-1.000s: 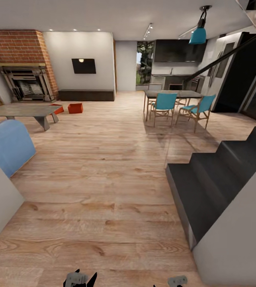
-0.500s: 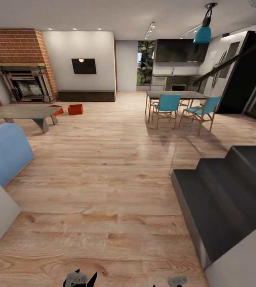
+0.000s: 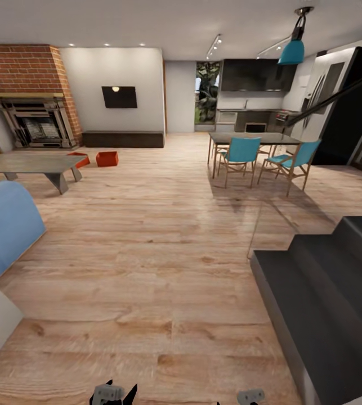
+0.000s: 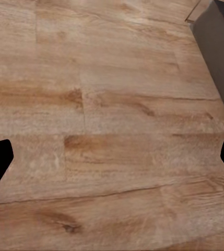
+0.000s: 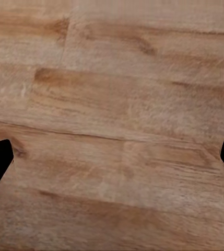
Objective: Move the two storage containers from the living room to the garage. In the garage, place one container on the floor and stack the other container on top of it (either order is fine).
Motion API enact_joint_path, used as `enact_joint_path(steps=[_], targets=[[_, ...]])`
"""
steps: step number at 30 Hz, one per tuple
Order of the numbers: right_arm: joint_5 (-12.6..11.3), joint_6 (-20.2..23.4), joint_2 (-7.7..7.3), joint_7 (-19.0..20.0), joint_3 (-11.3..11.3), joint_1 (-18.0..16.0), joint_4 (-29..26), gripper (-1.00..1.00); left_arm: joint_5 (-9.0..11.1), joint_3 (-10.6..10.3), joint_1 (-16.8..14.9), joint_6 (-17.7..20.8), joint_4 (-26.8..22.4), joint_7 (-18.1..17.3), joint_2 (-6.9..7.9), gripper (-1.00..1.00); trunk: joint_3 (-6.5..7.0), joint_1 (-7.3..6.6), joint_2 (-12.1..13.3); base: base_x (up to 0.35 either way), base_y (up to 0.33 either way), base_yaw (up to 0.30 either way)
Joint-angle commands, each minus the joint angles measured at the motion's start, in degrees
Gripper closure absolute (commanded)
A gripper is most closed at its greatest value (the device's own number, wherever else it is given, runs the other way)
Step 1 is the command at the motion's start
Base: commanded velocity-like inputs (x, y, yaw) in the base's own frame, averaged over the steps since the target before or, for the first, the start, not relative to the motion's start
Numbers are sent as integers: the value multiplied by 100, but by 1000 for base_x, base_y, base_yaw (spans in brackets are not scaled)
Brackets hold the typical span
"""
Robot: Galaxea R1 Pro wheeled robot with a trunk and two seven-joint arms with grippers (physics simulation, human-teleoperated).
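Two orange-red storage containers stand on the living room's light wood plank floor, far ahead on the left in the head view. One container (image 3: 107,158) is in full sight; the other (image 3: 80,159) is partly behind the end of a low grey table. My left gripper (image 3: 113,394) and right gripper (image 3: 250,397) hang low at the near edge, far from both bins. In the wrist views the left gripper (image 4: 112,162) and right gripper (image 5: 112,162) are open, dark fingertips wide apart over bare planks, holding nothing.
A brick fireplace (image 3: 34,121), wall TV (image 3: 119,97) and low dark bench (image 3: 123,139) line the far wall. The grey table (image 3: 28,164) and a blue seat (image 3: 3,225) sit left. Dining table with teal chairs (image 3: 242,152) and dark stairs (image 3: 327,292) lie right.
The whole head view has shifted: the camera has moved forward and turned slightly, so stairs and dining set slid right. The containers and both grippers hold their places.
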Motion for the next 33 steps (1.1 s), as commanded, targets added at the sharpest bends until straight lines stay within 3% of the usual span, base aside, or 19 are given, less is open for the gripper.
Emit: enact_joint_path(steps=[1,14,33], targets=[[-60,-24,0,16,34,-5,9,-100,61,-34,-3,-3,2,-36,1,-100,3,3,-2,327,125,0],[-60,-24,0,16,34,-5,9,-100,61,-34,-3,-3,1,-36,1,-100,23,3,-2,325,149,0],[-60,-23,0,16,34,-5,9,-100,61,-33,-3,-3,1,-36,1,-100,163,3,-2,313,174,0]])
